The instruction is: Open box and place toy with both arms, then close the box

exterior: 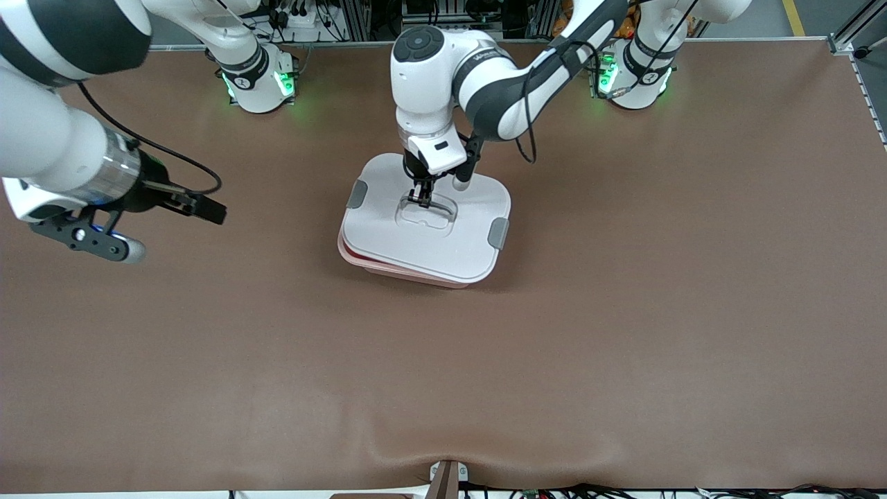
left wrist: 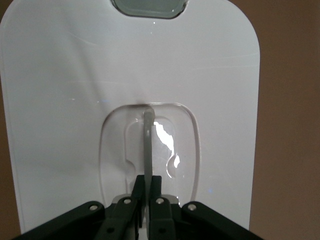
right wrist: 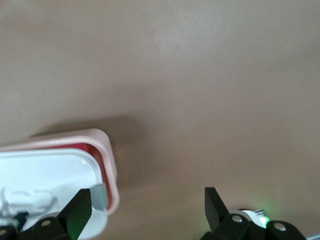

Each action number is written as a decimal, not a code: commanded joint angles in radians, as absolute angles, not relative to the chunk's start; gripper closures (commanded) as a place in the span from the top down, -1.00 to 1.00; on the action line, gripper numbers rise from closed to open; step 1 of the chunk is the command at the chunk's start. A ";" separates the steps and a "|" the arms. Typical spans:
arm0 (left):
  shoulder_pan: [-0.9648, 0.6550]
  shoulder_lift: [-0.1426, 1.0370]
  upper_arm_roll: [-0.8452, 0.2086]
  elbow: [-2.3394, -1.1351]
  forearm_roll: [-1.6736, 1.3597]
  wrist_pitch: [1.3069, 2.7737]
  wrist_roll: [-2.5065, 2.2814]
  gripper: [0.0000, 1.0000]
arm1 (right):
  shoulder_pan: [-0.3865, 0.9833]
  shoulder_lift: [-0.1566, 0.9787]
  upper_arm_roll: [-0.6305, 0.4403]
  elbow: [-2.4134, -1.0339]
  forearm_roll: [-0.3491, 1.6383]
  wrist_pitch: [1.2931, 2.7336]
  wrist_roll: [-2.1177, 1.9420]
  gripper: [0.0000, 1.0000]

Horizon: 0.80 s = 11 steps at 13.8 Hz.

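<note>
The box is a pink tub (exterior: 388,269) under a flat white lid (exterior: 388,222) with two grey side clips (exterior: 498,233). The lid lies askew over the tub, so the tub's rim shows along the near edge. My left gripper (exterior: 423,201) is shut on the lid's clear upright handle (left wrist: 148,145), over the lid's middle (left wrist: 75,100). My right gripper (exterior: 197,204) is open and empty, in the air toward the right arm's end of the table. Its wrist view shows the tub's corner (right wrist: 107,150) with darker pink inside. The toy does not show clearly.
The brown table mat (exterior: 624,312) runs all around the box. The two green-lit arm bases (exterior: 260,80) stand along the table's edge farthest from the front camera. A small fixture (exterior: 447,478) sits at the near edge.
</note>
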<state>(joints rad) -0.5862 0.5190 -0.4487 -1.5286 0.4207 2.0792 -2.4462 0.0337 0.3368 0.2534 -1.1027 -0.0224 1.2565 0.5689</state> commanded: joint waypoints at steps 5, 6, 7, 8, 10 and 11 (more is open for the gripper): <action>-0.635 0.551 -0.423 -1.480 0.514 2.051 -2.574 -1.00 | 0.003 0.227 0.118 -1.121 -0.008 1.180 0.232 1.00; -0.635 0.552 -0.425 -1.470 0.514 2.051 -2.574 -1.00 | 0.008 0.213 0.080 -1.124 -0.006 1.174 0.159 1.00; -0.635 0.564 -0.423 -1.454 0.515 2.051 -2.573 -1.00 | 0.008 0.209 0.051 -1.126 -0.003 1.163 0.087 1.00; -0.635 0.575 -0.425 -1.441 0.523 2.051 -2.572 -1.00 | 0.008 0.201 0.019 -1.129 0.001 1.149 0.019 1.00; -0.646 0.597 -0.425 -1.427 0.535 2.052 -2.574 -1.00 | 0.008 0.186 -0.052 -1.149 0.032 1.146 -0.060 1.00; -0.650 0.598 -0.425 -1.428 0.537 2.052 -2.576 -1.00 | 0.011 0.178 -0.083 -1.164 0.046 1.146 -0.092 1.00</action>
<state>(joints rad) -0.6265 0.5638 -0.4263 -1.4776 0.5042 2.0771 -2.5544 0.0086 0.2136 -0.0334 -1.1122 0.0087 1.1446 -0.0287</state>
